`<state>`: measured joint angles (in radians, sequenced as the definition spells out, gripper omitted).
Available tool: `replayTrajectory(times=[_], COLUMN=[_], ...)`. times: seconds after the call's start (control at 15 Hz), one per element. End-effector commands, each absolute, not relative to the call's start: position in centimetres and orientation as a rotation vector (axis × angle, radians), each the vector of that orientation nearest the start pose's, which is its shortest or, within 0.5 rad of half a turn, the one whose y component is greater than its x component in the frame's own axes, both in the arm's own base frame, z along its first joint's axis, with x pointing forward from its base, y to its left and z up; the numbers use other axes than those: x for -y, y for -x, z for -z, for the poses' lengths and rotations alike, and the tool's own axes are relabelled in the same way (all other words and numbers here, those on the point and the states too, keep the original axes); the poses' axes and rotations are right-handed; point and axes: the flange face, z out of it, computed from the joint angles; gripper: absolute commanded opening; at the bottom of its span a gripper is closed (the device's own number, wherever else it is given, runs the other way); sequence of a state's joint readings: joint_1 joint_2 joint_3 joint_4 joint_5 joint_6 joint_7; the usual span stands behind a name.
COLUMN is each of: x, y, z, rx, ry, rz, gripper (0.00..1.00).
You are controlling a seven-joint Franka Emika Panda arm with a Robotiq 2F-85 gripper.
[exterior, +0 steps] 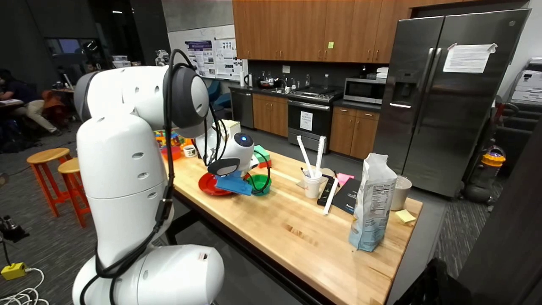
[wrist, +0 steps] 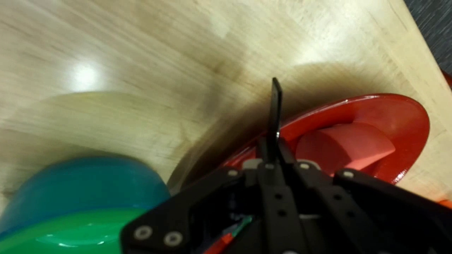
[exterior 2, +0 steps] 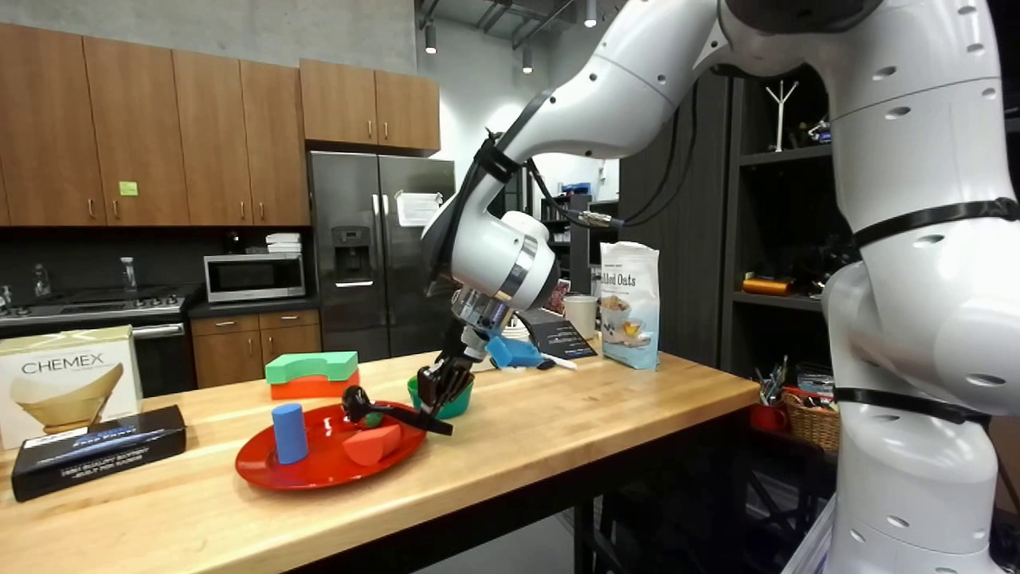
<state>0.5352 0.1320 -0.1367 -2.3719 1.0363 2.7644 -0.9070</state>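
White-sided, the Chemex box (exterior 2: pixel 68 383) is standing on the wooden bench (exterior 2: pixel 550 410) at the left of an exterior view, with a black box (exterior 2: pixel 100 450) lying just to its near side. Farther right, a green block (exterior 2: pixel 312 365) is resting on a red block (exterior 2: pixel 311 388), beyond the far side of a red plate (exterior 2: pixel 319 470). On that plate a blue cylinder (exterior 2: pixel 289 434) is standing upright at the left, and a red half-round block (exterior 2: pixel 373 445) is lying to its right. Over the plate's right part, a black utensil (exterior 2: pixel 402 414) is pointing its rounded head left and running its handle right, past the rim. Closed around that handle, the end effector (exterior 2: pixel 430 408) is gripping it; in the wrist view the handle's end (wrist: pixel 276 102) is sticking out beyond the fingers. The views are leaving unclear whether the head is touching anything below. Just beyond the end effector, a green bowl (exterior 2: pixel 456 408) is sitting. Farther right, a black booklet (exterior 2: pixel 564 339) is lying near a pale cup (exterior 2: pixel 580 315), and an oats bag (exterior 2: pixel 629 307) is standing upright.
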Motion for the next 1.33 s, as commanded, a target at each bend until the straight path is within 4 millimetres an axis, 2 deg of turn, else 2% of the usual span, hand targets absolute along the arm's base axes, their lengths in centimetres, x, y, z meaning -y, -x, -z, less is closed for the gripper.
replayTrajectory(times=[0.0,0.2,0.47,1.0,1.27], x=[-16.4,-15.6,-14.5,-14.8,-15.5], y=[-49.3,-49.3,-50.1,-52.0,-52.9], z=[-27.3,-26.3,-26.2,-29.1,-31.7], rx=[0.552,0.714,0.987,1.689,2.046], ry=[2.735,2.854,2.964,3.03,3.027], rz=[0.467,0.462,0.491,0.501,0.496], gripper=[0.01,0.01,0.01,0.01,0.01])
